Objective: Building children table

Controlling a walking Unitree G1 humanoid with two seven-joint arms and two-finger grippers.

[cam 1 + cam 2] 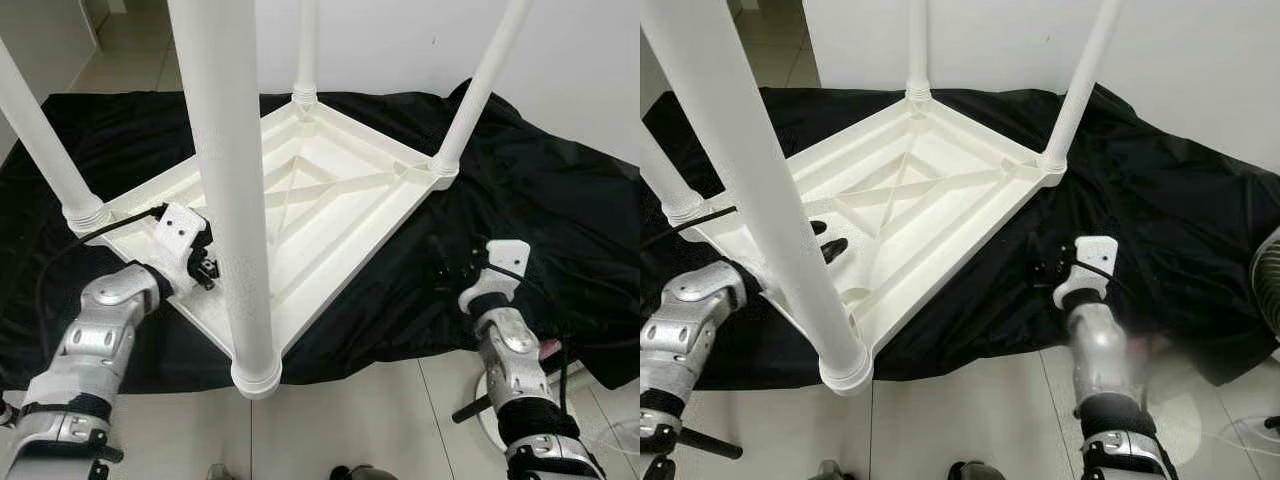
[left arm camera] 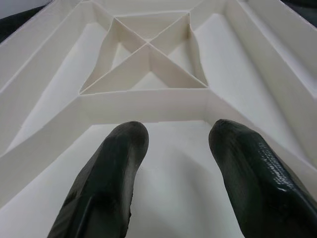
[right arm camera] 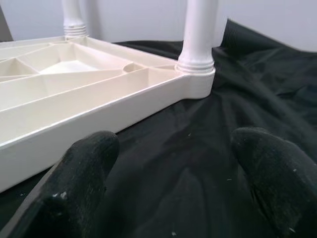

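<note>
A white plastic children's table [image 1: 345,255] lies upside down on a black cloth [image 1: 560,200]. Its ribbed underside faces up. Four white legs stand upright in its corners: the near one [image 1: 235,200], the left one [image 1: 45,150], the far one [image 1: 306,50] and the right one [image 1: 480,90]. My left gripper [image 2: 176,134] hovers open over the underside near the near-left rim, just left of the near leg, with nothing between its fingers [image 1: 825,240]. My right gripper [image 3: 173,148] is open low over the cloth, right of the table's near-right rim [image 3: 99,104] and apart from it.
The cloth covers a work table above pale floor tiles [image 1: 350,420] and ends close in front of me. A white wall [image 1: 580,60] stands behind the table. A fan's base [image 1: 1270,280] sits at the far right. Cables run along both arms.
</note>
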